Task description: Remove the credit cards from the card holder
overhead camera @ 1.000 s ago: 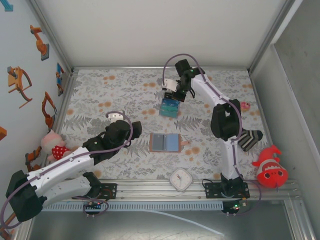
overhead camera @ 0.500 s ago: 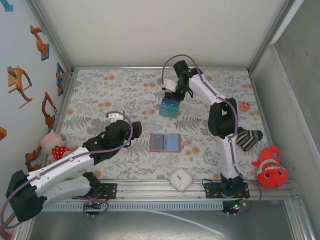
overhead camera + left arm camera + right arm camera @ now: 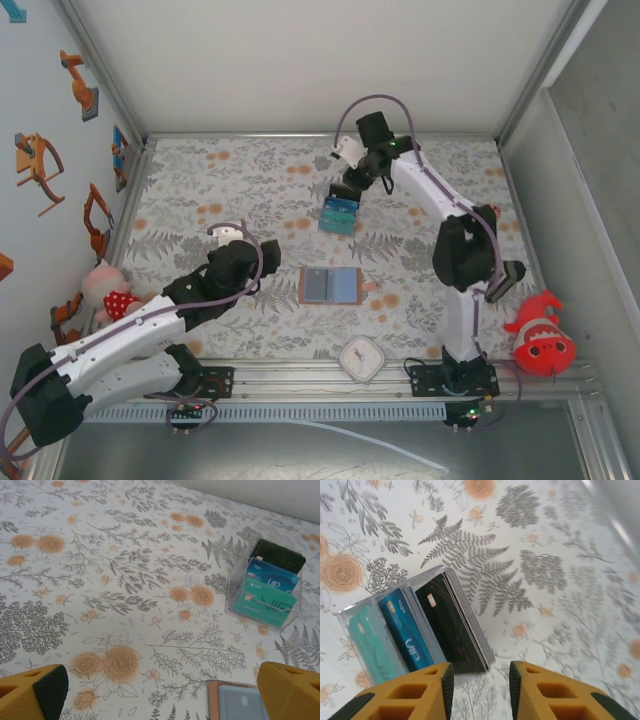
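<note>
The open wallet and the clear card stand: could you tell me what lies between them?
Only bare floral tablecloth lies between the wallet and the card stand; the top view shows it.

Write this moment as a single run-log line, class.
right gripper open, hovering by credit cards in clear stand | card holder open, flat | left gripper open, empty

Random clutter around the flowery surface (image 3: 200,190)
White square clock (image 3: 361,358) sits mid near edge. A red fish plushie (image 3: 540,338) is off the near-right corner, a little doll in a red dotted dress (image 3: 108,292) lies by the left edge, and there's a clear plastic stand (image 3: 234,592) toward the far edge.
</note>
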{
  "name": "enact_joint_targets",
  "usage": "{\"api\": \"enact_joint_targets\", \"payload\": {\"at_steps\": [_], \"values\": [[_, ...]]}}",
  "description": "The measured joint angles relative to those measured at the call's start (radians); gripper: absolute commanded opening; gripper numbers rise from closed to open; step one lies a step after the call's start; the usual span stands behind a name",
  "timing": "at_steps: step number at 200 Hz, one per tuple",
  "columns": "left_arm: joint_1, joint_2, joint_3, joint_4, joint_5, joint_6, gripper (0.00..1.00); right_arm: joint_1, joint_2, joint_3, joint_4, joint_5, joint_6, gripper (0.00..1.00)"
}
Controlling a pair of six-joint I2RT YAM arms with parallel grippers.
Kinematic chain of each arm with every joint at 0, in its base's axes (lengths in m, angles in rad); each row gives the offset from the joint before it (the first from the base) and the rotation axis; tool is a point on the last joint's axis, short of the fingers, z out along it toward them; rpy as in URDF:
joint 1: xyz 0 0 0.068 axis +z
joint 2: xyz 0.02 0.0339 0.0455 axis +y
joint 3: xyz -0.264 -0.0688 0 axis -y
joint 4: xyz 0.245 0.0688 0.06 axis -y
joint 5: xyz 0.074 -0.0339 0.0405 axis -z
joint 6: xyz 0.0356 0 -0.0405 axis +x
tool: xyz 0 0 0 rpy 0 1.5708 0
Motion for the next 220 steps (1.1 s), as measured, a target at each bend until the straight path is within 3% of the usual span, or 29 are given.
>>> {"api": "enact_joint_targets", "payload": {"at_steps": [42,73,108,147,220], "values": [[0.012,-0.065,-0.011,0.000,-0.073,-0.017,0.97,0.103,-0.408,-0.396,0.179,0.152,0.323,0.41],[0.018,-0.136,-0.055,-0.008,-0.140,-0.036,0.97,0.268,-0.545,-0.601,0.200,0.264,0.545,0.45],[0.018,-0.250,-0.110,-0.048,-0.227,-0.078,0.97,0.436,-0.532,-0.731,0.167,0.348,0.754,0.50],[0.018,-0.407,-0.172,-0.121,-0.289,-0.128,0.97,0.574,-0.453,-0.739,0.163,0.356,0.897,0.52],[0.018,-0.590,-0.226,-0.224,-0.325,-0.189,0.97,0.628,-0.238,-0.677,0.187,0.297,0.962,0.50]]}}
